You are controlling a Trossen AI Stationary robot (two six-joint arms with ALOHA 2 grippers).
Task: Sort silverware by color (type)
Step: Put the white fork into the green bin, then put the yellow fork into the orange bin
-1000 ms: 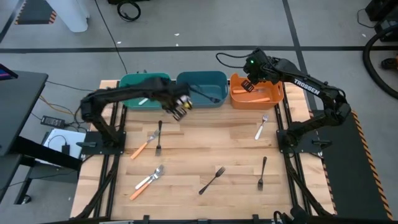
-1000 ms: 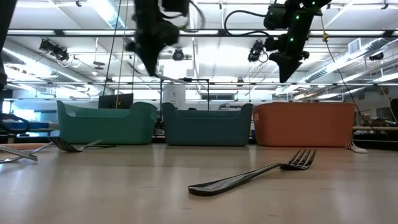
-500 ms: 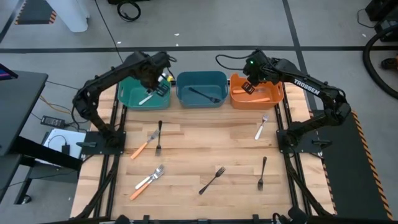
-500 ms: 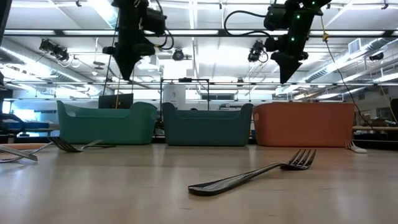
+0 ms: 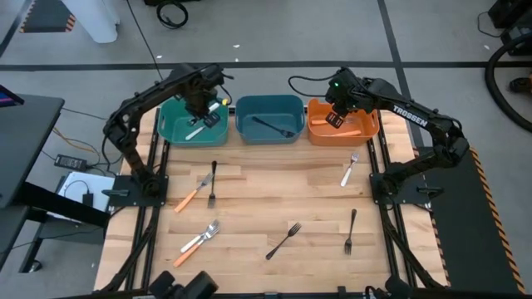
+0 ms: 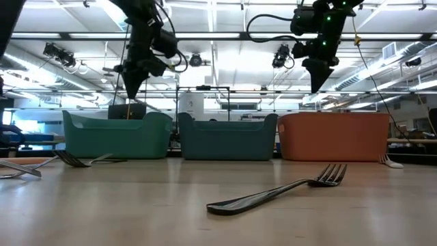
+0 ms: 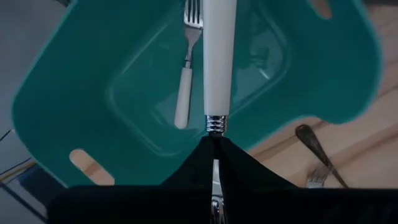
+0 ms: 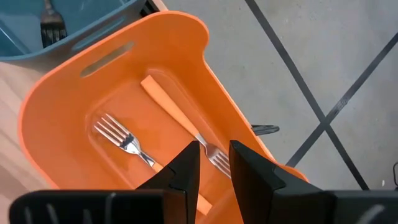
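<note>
Left gripper [image 7: 213,146] is pinching a white-handled utensil [image 7: 219,56] above the teal bin [image 5: 170,129]; right gripper [image 8: 214,163], fingers parted and empty, is hovering over the orange bin [image 8: 56,118].

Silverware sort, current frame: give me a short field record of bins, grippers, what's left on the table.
left gripper: shut on white-handled utensil, above teal bin
teal bin contents: one white-handled fork
right gripper: open, empty, above orange bin
blue bin: one black fork
table: several pieces unsorted
</note>
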